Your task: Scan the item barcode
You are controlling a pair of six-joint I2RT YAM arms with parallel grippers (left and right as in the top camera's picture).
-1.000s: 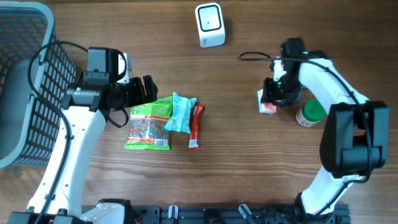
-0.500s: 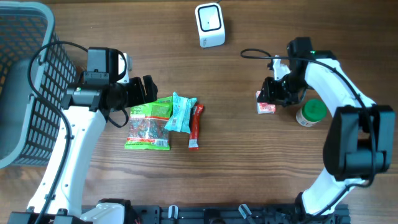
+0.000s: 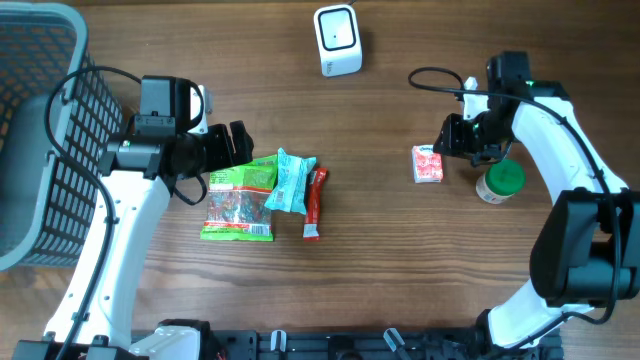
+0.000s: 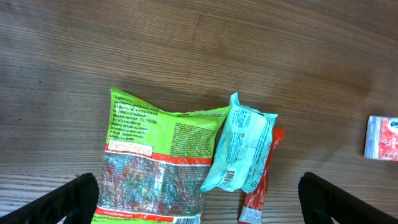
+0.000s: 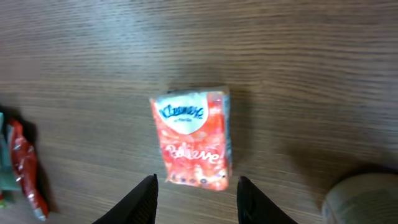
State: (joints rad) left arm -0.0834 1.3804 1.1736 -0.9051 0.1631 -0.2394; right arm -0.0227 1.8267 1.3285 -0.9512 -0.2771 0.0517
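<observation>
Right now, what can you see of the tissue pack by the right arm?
The tissue pack is a small soft packet in glossy red-orange film, with a white patch carrying blue Kleenex lettering at one end and white script below. It lies flat, printed face up, on the wooden table, beside the green-lidded jar and apart from it. The right end effector hangs over it with jaws apart, not gripping it.

tissue pack (image 3: pixel 428 164): small, red-orange wrapper with a white logo patch at one end, printed face up, lying flat on the table (image 3: pixel 400 260). scanner (image 3: pixel 337 40): white box with a dark-rimmed window, near the far edge, well apart from the pack.
</observation>
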